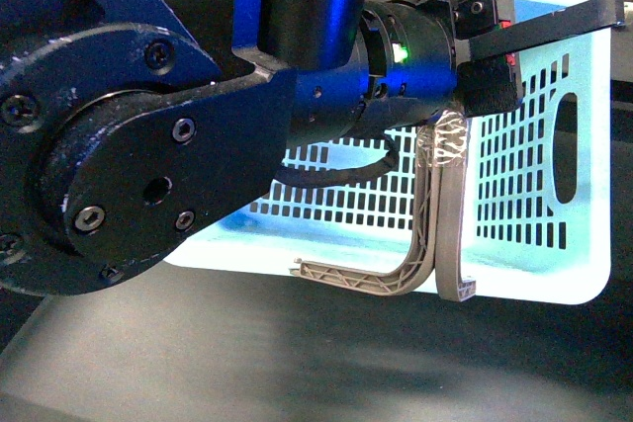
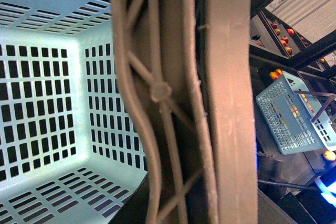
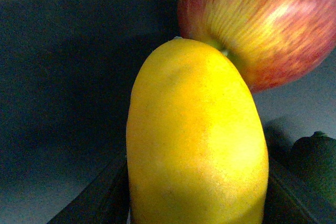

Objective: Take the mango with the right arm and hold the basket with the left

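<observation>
The bulky black and dark blue left arm (image 1: 148, 145) fills the left half of the front view. Its round bolted joint is nearest the camera, and a small green light (image 1: 400, 51) glows on the wrist further right. At the end of the wrist is the left gripper (image 1: 488, 46), black with red marks. One of its fingers (image 1: 492, 88) lies on each side of the grey-brown handles (image 1: 443, 224), pinched onto them just above a wrap of clear tape (image 1: 445, 140).

The handles belong to the light teal slotted plastic basket (image 1: 554, 244), which takes up the middle and right of the front view over a dark grey surface (image 1: 297, 363). Its right wall has an oval grip hole. From the tape the two handles run down side by side, and the ribbed one curves away to the left along the basket's near edge.

In the left wrist view the same handles (image 2: 178, 98) cross the picture very close to the lens, with the basket's bare inside (image 2: 47, 108) behind them. Far off is a second teal basket (image 2: 291, 116), by shelves holding small orange-red fruits (image 2: 286, 38).

The right arm shows only at the lower right edge of the left wrist view and in its own wrist view. There the smooth yellow-orange oval mango (image 3: 197, 129) lies close to the lens, between the dark fingers (image 3: 100, 198) of the right gripper (image 3: 198, 158). Whether the fingers press on the mango cannot be told. The mango's far end touches a red and yellow streaked apple (image 3: 262, 24). A dark green rounded thing (image 3: 315, 156) lies near both.
</observation>
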Robot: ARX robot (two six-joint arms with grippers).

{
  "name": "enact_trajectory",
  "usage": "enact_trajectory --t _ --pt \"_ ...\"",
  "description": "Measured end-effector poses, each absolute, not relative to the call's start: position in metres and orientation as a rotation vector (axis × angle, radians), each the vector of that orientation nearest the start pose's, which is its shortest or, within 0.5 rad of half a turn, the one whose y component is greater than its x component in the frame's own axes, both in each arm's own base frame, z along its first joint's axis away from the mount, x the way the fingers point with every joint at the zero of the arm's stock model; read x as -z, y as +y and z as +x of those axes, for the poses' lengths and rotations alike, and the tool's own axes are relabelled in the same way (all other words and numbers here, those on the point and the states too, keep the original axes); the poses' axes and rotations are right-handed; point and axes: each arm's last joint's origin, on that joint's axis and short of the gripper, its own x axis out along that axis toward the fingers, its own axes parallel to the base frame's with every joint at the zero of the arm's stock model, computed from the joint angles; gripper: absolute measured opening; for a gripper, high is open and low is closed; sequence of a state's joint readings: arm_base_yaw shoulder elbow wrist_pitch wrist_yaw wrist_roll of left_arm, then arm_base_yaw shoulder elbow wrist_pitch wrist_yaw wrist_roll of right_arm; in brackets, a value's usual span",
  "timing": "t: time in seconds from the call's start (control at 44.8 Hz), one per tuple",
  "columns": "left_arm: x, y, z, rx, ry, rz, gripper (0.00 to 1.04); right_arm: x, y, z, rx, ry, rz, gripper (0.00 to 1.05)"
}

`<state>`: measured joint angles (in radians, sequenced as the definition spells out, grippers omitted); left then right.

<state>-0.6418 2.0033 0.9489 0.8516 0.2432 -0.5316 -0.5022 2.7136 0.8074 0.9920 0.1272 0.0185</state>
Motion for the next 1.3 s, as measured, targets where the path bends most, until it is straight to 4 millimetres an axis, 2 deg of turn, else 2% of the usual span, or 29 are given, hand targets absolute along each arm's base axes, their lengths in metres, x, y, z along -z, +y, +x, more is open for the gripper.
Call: enact_trajectory --t 0.179,0.29,0.402,0.447,0.625,0.715,0.871,0.983,1.095,1.162,1.296 --pt "-0.140 -0.244 0.314 0.805 0.434 -0.453 0.15 0.077 -0.143 0.261 0.539 0.831 0.233 0.55" --pt "-0.140 -0.244 0.314 0.805 0.434 -0.453 0.15 0.041 -0.137 0.266 0.486 0.762 0.262 0.54" --pt "-0.140 -0.244 0.314 0.805 0.434 -0.453 0.15 0.018 -0.132 0.268 0.445 0.723 0.282 0.54" --pt "-0.140 -0.244 0.314 0.805 0.434 -0.453 0.15 -0.002 -0.127 0.268 0.405 0.694 0.301 0.54" --pt "-0.140 -0.244 0.314 0.805 0.434 -0.453 0.15 -0.043 -0.111 0.269 0.302 0.631 0.327 0.54" --pt "-0.140 -0.244 0.314 0.805 0.434 -0.453 0.15 -0.072 -0.095 0.268 0.210 0.582 0.342 0.54" --pt "-0.140 -0.244 0.314 0.805 0.434 -0.453 0.15 -0.124 -0.057 0.263 0.009 0.488 0.332 0.54" --pt "-0.140 -0.244 0.314 0.805 0.434 -0.453 0.15 -0.141 -0.039 0.261 -0.064 0.461 0.309 0.54" --pt "-0.140 -0.244 0.314 0.805 0.434 -0.453 0.15 -0.155 -0.013 0.260 -0.146 0.439 0.269 0.54" --pt "-0.140 -0.244 0.314 0.805 0.434 -0.453 0.15 -0.154 0.003 0.261 -0.175 0.447 0.245 0.54" --pt "-0.140 -0.244 0.314 0.805 0.434 -0.453 0.15 -0.146 0.019 0.269 -0.188 0.477 0.219 0.54"
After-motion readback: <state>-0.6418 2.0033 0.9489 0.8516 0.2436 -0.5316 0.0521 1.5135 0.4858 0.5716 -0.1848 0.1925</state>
